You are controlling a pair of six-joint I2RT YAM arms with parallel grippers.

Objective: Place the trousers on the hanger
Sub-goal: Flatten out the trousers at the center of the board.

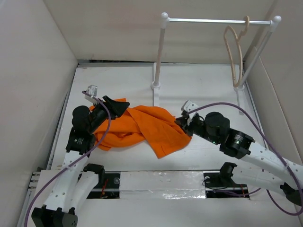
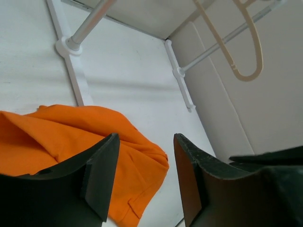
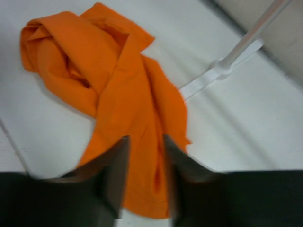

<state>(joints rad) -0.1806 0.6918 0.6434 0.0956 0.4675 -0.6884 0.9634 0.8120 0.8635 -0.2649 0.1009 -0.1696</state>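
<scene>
The orange trousers lie crumpled on the white table, left of centre. The beige hanger hangs by its hook from the rod at the back right. My left gripper is open over the heap's left upper edge; in the left wrist view its jaws stand wide with nothing between them, with the trousers below and the hanger far off. My right gripper is at the heap's right edge. In the right wrist view it hovers nearly closed over a trouser leg, and the picture is blurred.
A white rack with a metal rod stands at the back, its left post just behind the trousers. White walls close in the table on the left, right and back. A taped strip runs between the arm bases.
</scene>
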